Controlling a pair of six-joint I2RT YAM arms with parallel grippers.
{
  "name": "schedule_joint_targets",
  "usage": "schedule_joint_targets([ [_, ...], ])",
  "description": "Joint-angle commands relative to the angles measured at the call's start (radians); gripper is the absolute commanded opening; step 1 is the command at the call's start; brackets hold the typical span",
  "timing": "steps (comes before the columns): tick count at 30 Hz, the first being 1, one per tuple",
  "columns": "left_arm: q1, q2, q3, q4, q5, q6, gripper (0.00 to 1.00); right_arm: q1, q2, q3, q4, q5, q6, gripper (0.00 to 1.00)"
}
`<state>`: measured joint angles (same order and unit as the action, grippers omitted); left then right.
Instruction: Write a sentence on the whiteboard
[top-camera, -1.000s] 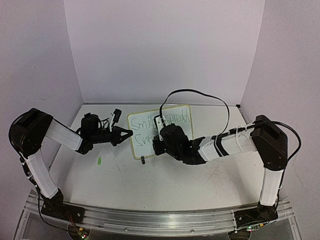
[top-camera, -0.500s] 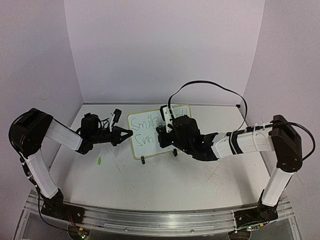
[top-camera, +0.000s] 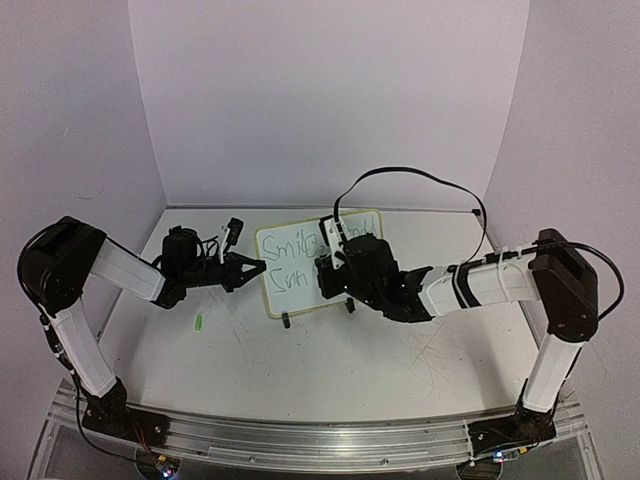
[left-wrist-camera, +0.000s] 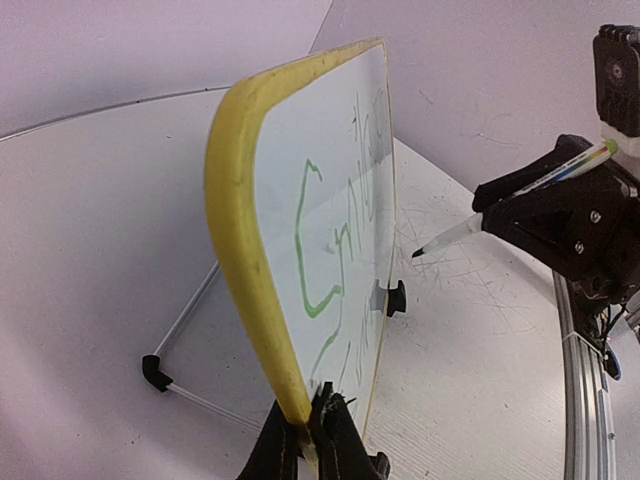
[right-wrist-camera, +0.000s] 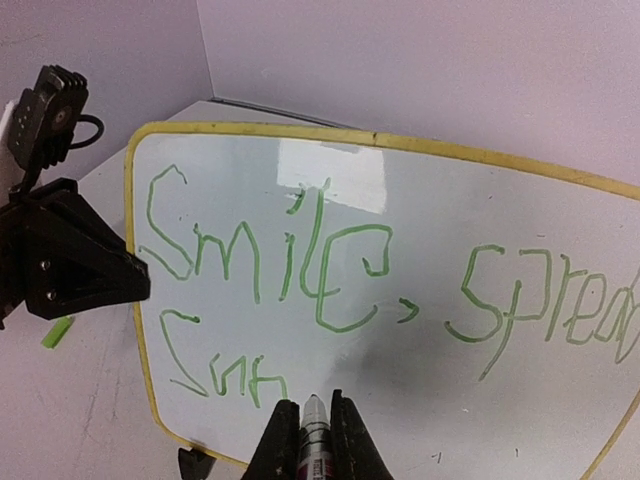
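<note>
The whiteboard (top-camera: 285, 268) stands upright across the middle of the surface (top-camera: 330, 370). Its left edge is taken by the left gripper (top-camera: 260, 267), its fingers (left-wrist-camera: 282, 450) pinched shut on the frame. The right gripper (right-wrist-camera: 311, 412), clamped on a marker (right-wrist-camera: 315, 432), crowds the lower face. Behind, a wire stand (left-wrist-camera: 185, 310) reaches back. Before the board the surface lies open, save a small green piece (top-camera: 199, 322) at left.

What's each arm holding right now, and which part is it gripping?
The left end effector pinches the whiteboard by the side edge of its yellow frame. The right end effector grips a marker by its barrel, tip sticking out.
</note>
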<state>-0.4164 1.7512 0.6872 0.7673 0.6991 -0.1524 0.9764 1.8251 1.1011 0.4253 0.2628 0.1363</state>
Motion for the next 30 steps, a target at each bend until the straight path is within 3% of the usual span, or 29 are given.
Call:
schedule_joint_targets([
  [1, 0.001, 0.036, 0.002, -0.115, -0.128, 0.116, 0.00, 0.005, 0.028, 0.041, 0.018, 0.002, -0.013, 0.00],
  [30, 0.002, 0.034, 0.000, -0.118, -0.124, 0.118, 0.00, -0.002, 0.111, 0.114, 0.005, 0.071, 0.013, 0.00],
])
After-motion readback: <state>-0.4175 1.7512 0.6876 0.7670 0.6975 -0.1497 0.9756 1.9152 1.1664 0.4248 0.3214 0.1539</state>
